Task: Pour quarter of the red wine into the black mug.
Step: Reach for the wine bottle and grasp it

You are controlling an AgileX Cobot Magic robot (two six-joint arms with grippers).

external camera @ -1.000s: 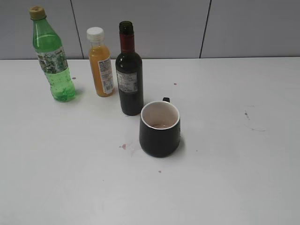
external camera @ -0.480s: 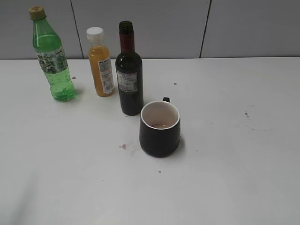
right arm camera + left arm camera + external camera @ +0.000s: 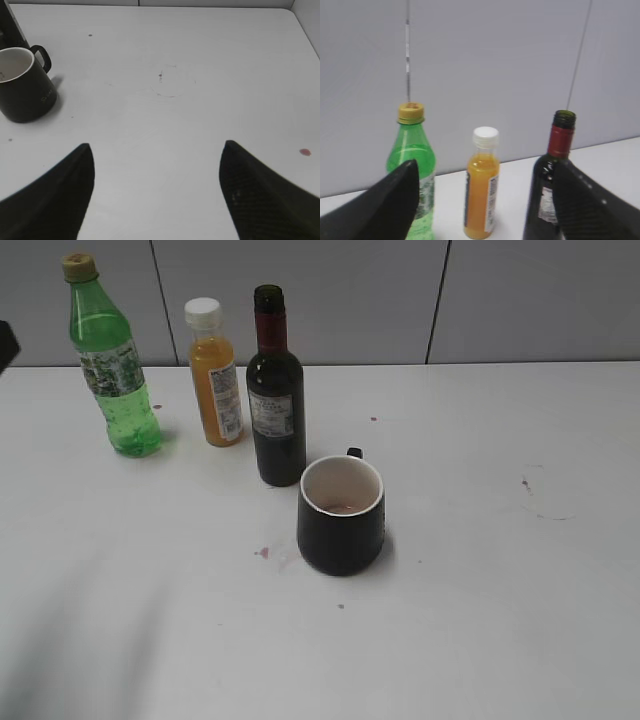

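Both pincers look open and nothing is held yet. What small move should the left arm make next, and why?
Probably ease the left pincer forward and rightward toward the wine bottle. It is open and empty, facing the three bottles, with the juice bottle centred between its fingers and the wine off to the right. The wine stands uncapped, upright, just behind the mug, so it must be gripped before pouring.
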